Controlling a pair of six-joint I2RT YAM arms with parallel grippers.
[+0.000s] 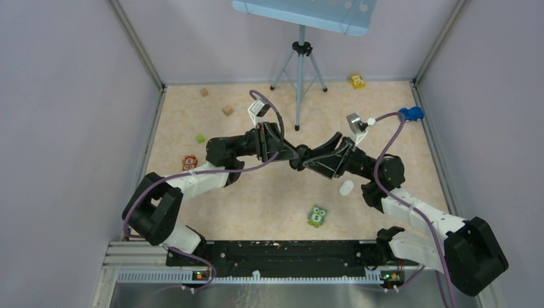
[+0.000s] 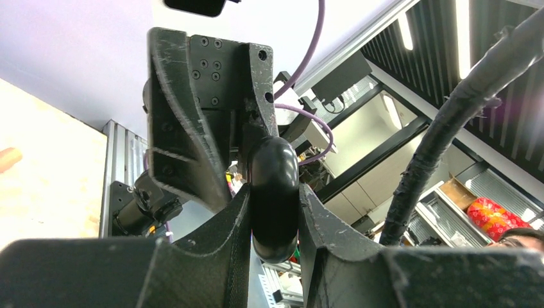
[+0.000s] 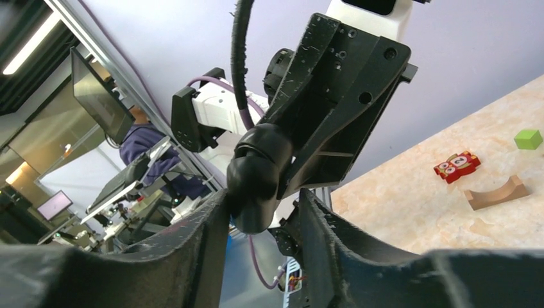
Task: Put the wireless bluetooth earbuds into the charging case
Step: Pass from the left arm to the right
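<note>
Both arms meet in mid-air over the middle of the table. My left gripper [image 1: 296, 159] [image 2: 274, 196] is shut on a black pebble-shaped charging case [image 2: 274, 192], clamped flat between both fingers. My right gripper [image 1: 309, 162] [image 3: 264, 200] straddles the same black case [image 3: 255, 176]. Its left finger touches the case and a gap shows at its right finger. A white pebble-shaped case [image 1: 346, 187] lies on the table under the right arm. No earbuds show in any view, and the case's opening is hidden.
Scattered on the table are two tan wooden cubes [image 1: 204, 92] [image 1: 227, 110], a green cube [image 1: 200, 138], a red owl block [image 1: 189, 162], a green owl block [image 1: 317, 216], a yellow toy [image 1: 357, 81] and a blue car [image 1: 412, 113]. A tripod [image 1: 300, 70] stands at the back. A wooden arch [image 3: 495, 192] lies near the red block.
</note>
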